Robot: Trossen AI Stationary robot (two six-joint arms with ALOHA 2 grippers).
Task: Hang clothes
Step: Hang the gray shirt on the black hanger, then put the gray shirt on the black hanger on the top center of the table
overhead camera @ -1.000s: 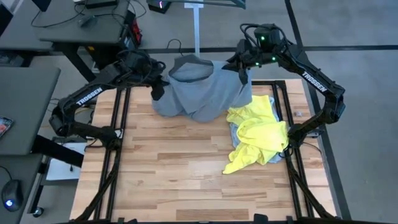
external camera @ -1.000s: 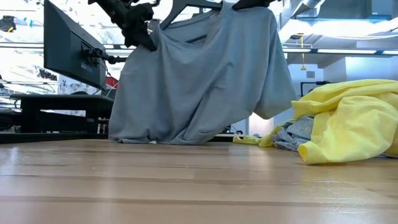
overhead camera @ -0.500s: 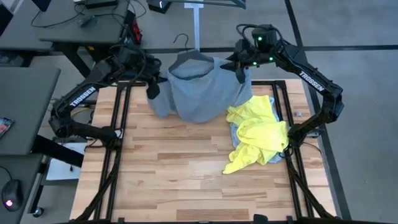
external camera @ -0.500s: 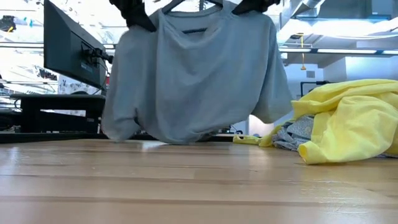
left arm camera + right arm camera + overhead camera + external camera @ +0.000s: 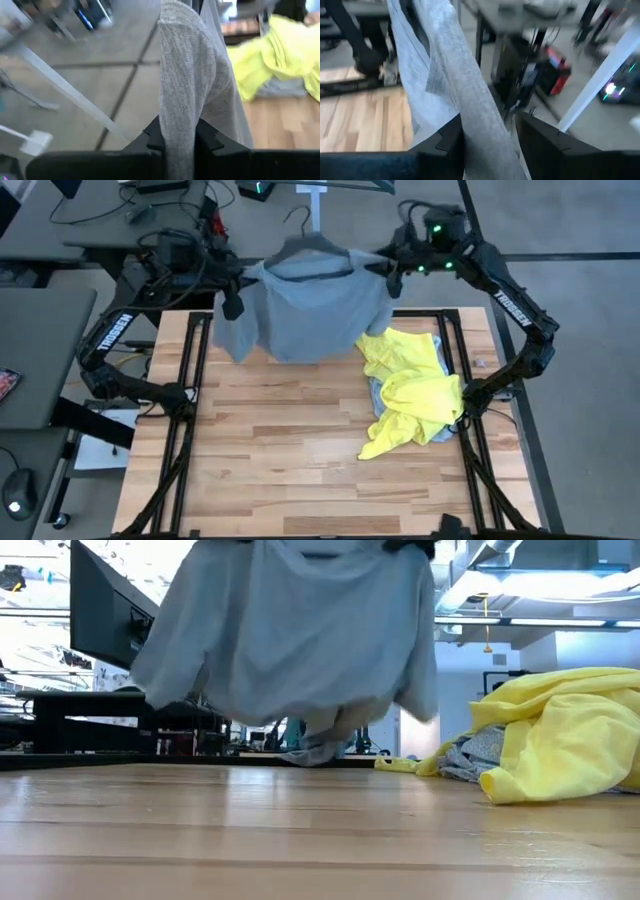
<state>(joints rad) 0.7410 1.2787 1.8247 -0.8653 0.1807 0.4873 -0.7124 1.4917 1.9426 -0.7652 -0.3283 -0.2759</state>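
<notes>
Holding the soft grey T-shirt [image 5: 305,310] spread by its shoulders, left gripper [image 5: 232,302] fingers [image 5: 150,141] pinching fabric, right gripper [image 5: 390,278] fingers [image 5: 451,135] loosely flanking it, clears the wooden surface [image 5: 300,450] for hanging.

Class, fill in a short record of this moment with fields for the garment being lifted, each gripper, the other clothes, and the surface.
Lifted garment: grey cotton T-shirt on a thin black hanger, hem clear of the table
Left gripper: shut on the grey T-shirt's sleeve side
Right gripper: at the opposite shoulder, jaws apart around the fabric
Other clothes: neon-yellow T-shirt heaped at the right
Surface: wooden slatted table
</notes>
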